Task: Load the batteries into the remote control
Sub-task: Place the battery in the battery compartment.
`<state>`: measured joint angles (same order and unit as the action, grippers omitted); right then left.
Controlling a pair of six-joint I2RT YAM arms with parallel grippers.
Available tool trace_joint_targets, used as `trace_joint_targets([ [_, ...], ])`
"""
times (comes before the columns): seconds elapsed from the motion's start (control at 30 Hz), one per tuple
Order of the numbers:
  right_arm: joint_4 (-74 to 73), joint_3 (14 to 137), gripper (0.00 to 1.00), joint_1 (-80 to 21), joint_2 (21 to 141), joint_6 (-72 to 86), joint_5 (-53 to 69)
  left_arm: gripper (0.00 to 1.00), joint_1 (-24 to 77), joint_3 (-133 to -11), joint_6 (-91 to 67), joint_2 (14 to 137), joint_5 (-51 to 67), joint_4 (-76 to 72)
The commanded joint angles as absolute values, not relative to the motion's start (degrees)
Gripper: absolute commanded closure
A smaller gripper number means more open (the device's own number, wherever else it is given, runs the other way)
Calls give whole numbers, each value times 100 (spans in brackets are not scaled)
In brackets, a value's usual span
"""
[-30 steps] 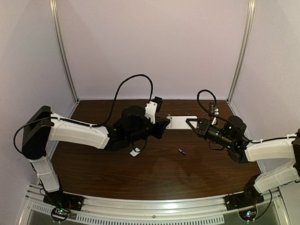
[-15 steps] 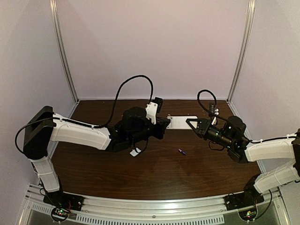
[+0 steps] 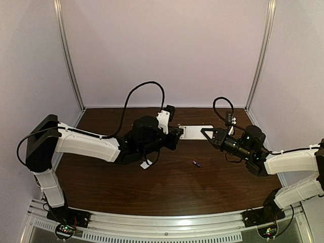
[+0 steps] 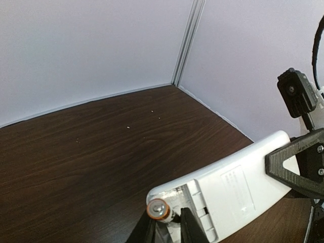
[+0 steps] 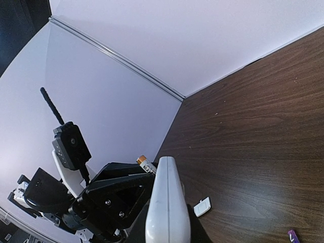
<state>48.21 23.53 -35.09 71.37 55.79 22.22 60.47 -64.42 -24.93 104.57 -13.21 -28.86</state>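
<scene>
Brown table [image 3: 152, 187], little changed: my right gripper [image 3: 204, 132] still pinches the remote control [image 3: 195, 132]; my left gripper [image 4: 167, 224] grips the battery [image 4: 158, 208].

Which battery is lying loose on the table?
The purple battery, alone on the wood; the gold battery sits at the remote, flanked by the left pincer.

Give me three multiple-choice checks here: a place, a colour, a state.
1. Where is the purple battery? A in a bowl; B on the table; C on a shelf.
2. What colour is the battery at the remote's open bay? A gold; B green; C red.
3. The right claw is: A open; B shut on the remote; C out of view.
B: it lies loose on the wood. A: its casing shows gold. B: its fingers clamp the remote's end.
</scene>
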Motion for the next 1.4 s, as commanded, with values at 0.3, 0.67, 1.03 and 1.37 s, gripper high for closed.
trace_joint_targets([
  [0.3, 5256, 2460, 100, -3568, 7163, 5640, 2339, 82, 5963, -6562, -2355, 10660, -1493, -2647],
  [0.67, 5138, 2382, 100, -3568, 7075, 5189, 2388, 70, 5968, -6756, -2311, 10622, -1268, -2338],
  [1.03, 5210, 2304, 100, -3568, 7086, 5130, 2420, 53, 5963, -6744, -2304, 10421, -1262, -2157],
  [1.37, 4544, 2461, 100, -3559, 6901, 4794, 2636, 28, 5967, -6392, -1889, 9673, -799, -2193],
])
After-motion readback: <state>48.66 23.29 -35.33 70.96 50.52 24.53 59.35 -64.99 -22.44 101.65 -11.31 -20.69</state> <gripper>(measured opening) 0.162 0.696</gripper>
